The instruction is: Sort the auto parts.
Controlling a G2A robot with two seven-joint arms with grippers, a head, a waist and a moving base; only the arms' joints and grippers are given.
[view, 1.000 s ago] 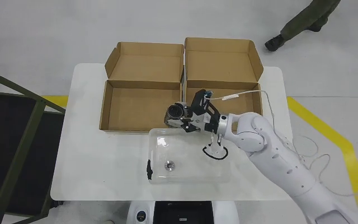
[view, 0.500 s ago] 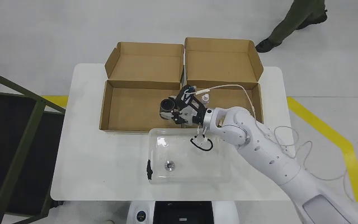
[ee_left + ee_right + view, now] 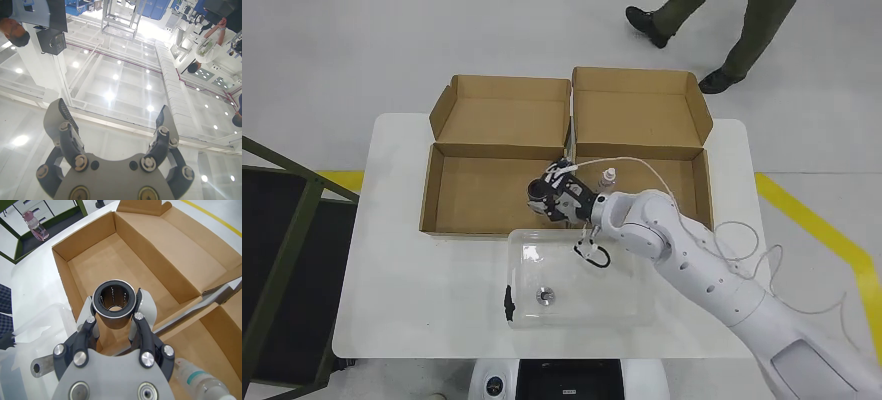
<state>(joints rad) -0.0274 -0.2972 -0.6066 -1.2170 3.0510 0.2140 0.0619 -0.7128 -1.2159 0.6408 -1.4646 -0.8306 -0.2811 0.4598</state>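
Observation:
My right gripper point(image 3: 554, 196) point(image 3: 115, 306) is shut on a dark cylindrical bearing point(image 3: 540, 190) point(image 3: 114, 303), whose open end shows rows of small balls inside. It hangs over the right end of the left cardboard box point(image 3: 477, 195) point(image 3: 117, 262), above the box floor. The right cardboard box point(image 3: 687, 185) point(image 3: 208, 332) stands beside it and holds a small clear bottle point(image 3: 609, 178) point(image 3: 198, 380). A clear plastic tray point(image 3: 632, 300) point(image 3: 37, 317) lies in front of the boxes with a metal tube point(image 3: 40, 366) in it. My left gripper point(image 3: 112, 108) is open, empty, and points up at the ceiling.
Both boxes have their lids folded back at the far side of the white table point(image 3: 402, 280). A small round metal part point(image 3: 545, 295) and a black piece point(image 3: 509, 303) sit at the tray's left end. Bare table lies left of the tray.
My right gripper has carried the bearing to the left and slightly farther back, from above the left box's right edge to farther over that box.

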